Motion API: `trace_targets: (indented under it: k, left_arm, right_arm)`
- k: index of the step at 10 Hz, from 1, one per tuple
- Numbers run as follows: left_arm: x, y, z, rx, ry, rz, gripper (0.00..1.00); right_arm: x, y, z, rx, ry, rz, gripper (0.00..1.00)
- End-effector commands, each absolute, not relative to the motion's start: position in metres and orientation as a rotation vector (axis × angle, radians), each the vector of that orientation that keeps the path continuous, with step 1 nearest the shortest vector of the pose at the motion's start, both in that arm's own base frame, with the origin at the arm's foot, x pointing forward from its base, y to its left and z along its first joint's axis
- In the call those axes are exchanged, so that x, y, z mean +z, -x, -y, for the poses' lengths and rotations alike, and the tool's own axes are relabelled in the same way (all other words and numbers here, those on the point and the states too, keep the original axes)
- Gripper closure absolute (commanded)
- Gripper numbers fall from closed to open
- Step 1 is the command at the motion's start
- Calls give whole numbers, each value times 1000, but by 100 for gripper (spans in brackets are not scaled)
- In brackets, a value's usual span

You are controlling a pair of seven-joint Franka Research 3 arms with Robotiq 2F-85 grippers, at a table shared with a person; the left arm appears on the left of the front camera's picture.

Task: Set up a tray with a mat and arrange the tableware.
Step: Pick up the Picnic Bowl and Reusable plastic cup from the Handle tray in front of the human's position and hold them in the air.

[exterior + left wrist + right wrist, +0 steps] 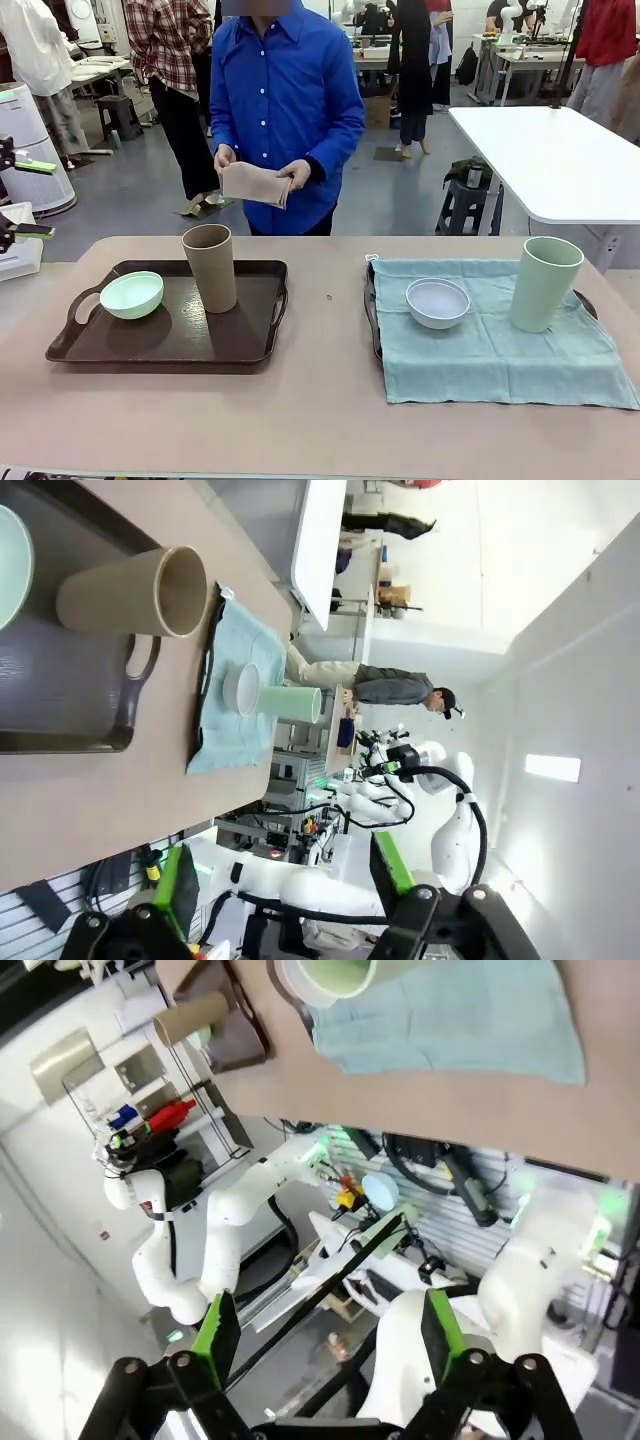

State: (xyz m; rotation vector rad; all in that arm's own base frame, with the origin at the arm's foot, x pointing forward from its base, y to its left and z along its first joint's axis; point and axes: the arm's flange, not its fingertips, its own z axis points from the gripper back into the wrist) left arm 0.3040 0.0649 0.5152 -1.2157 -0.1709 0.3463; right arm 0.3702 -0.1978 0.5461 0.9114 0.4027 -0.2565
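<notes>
A dark brown tray (165, 355) at the left holds a mint green bowl (131, 295) and an upright tan brown cup (210, 267). At the right a teal mat (490, 350) covers a second tray (372, 310); a pale grey-blue bowl (437, 302) and a pale green cup (543, 283) stand on it. The person in a blue shirt holds a folded tan cloth (255, 184) at the far side. My left gripper (285, 880) is open and off the table's left end (25, 198), facing the tan cup (120, 595). My right gripper (328, 1335) is open and empty, away from the green cup (340, 975).
A white table (550, 150) and a dark stool (465, 200) stand behind at the right. Bare tabletop (325, 300) lies between the two trays and along the near edge. Other people stand farther back.
</notes>
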Motion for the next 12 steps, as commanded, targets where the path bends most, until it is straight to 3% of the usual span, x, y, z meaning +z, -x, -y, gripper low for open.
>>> trace_targets:
  k: [1,2,3,9,12]
  left_arm:
    - [512,-300,-46,329,1198,158,8]
    - [519,-304,-33,286,1054,132,8]
    - [517,-307,-54,333,1207,160,8]
    - [516,-305,-54,345,1176,153,8]
    - [535,-319,-129,362,1288,-41,8]
  right_arm:
    - [544,-360,190,-301,-915,-463,4]
    - [554,-349,175,-184,-718,-372,4]
    - [542,-368,197,-276,-916,-431,4]
    - [539,-368,197,-274,-888,-434,4]
    - [525,-360,218,-328,-1167,-562,4]
